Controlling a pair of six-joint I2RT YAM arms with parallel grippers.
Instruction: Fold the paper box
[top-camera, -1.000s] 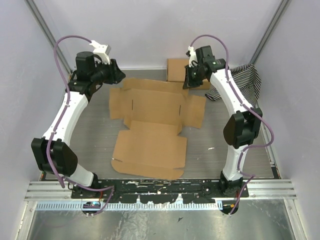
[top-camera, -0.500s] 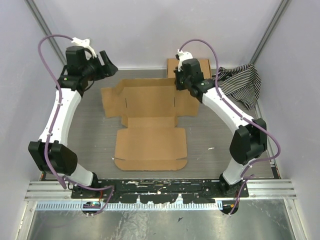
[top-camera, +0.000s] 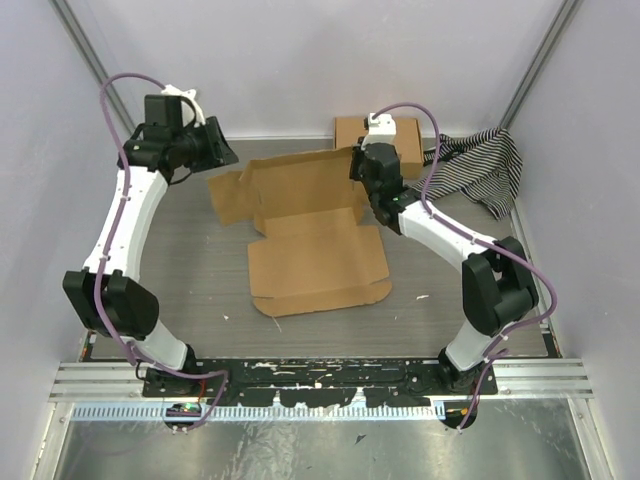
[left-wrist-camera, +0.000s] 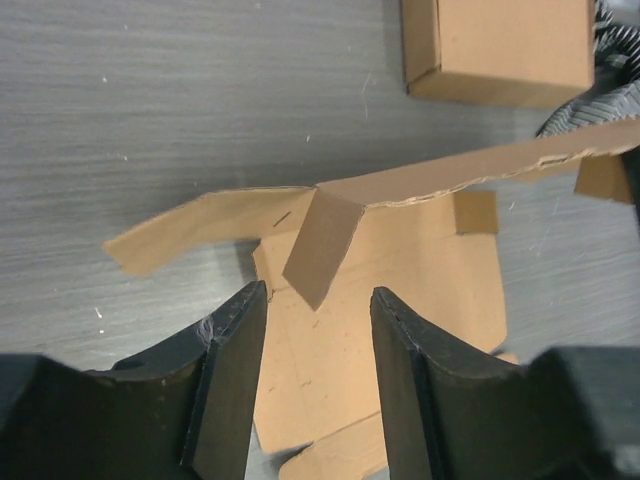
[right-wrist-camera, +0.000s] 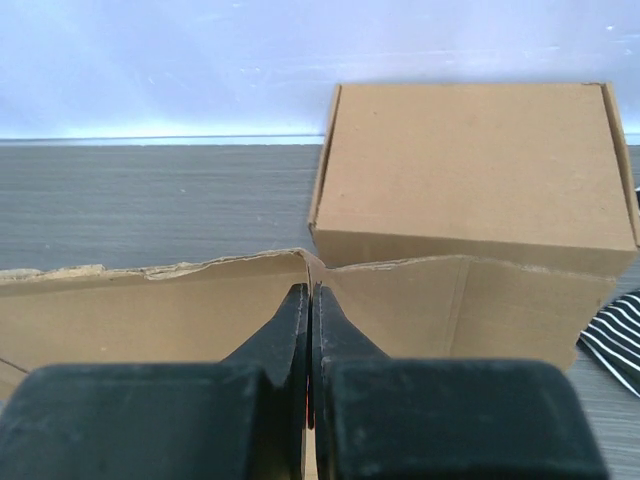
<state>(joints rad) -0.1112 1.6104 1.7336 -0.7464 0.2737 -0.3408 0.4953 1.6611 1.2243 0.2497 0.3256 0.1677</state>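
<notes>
In the last second the right gripper (top-camera: 360, 178), jaws pinched shut on the 1 o'clock edge of the paper box (top-camera: 318, 265) lying dead centre, has stood its far panel up and skewed the sheet, while the left gripper (top-camera: 222, 152) hangs open and empty at 10 o'clock: folding's begun.

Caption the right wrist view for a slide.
The right tool pinches the paper box at its raised edge; a formed cardboard box stands behind.

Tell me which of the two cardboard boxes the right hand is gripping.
The unfolded paper box, the die-cut sheet with flaps: the right hand is pinched shut on its raised far panel. The fully formed cardboard box behind it is not held.
</notes>
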